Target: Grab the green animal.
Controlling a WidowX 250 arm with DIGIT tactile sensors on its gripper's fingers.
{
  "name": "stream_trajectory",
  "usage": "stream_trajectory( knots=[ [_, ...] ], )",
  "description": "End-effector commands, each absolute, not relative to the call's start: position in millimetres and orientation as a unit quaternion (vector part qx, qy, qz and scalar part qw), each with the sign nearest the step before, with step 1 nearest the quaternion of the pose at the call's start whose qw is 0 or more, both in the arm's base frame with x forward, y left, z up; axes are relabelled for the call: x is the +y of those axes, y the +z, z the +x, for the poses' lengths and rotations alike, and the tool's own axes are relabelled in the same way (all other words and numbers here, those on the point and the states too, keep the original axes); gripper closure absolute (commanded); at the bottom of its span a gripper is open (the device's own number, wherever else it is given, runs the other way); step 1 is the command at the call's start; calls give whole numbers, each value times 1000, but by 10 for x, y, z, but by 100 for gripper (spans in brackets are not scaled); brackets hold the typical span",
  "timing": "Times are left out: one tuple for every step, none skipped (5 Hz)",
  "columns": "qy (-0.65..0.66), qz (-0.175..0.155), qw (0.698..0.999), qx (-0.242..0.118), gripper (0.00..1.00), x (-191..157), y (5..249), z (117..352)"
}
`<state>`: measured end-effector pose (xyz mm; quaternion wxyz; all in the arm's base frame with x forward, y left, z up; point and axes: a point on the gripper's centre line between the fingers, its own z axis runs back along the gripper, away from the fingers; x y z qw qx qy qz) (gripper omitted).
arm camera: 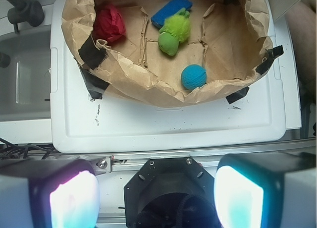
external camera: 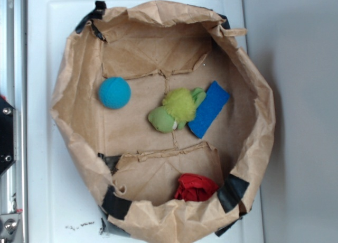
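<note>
lying mid-floor in the paper bag (external camera: 79, 121), the green animal (external camera: 174, 111) touches the blue block (external camera: 209, 109). it looks light, soft and squashy; pinching its fuzzy body seems surest. the end effector (arm camera: 156, 200) hangs wide, holding nothing, well apart.

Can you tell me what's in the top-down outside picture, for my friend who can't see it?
A green animal lies in the middle of a brown paper bag, touching a flat blue block at its right. A teal fuzzy ball sits apart at left, and something red and crumpled lies near the bottom edge.
</note>
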<state>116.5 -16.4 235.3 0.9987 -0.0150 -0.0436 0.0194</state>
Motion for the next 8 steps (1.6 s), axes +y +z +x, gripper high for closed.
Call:
stream_trajectory(
  knots=[
    [19,-15,999,-44,0,-164,2353,1165],
    [34,-6,997,-71,0,-136,2271,1514],
    [42,-11,996,-79,0,-62,2184,1714],
    [42,-11,996,-79,0,-62,2184,1714],
    [42,-11,996,-79,0,-62,2184,1714],
    [42,-11,996,-79,0,-62,2184,1714],
    [19,-29,996,-86,0,-44,1874,1878],
    [25,-44,994,-95,0,102,1586,2019]
  ],
)
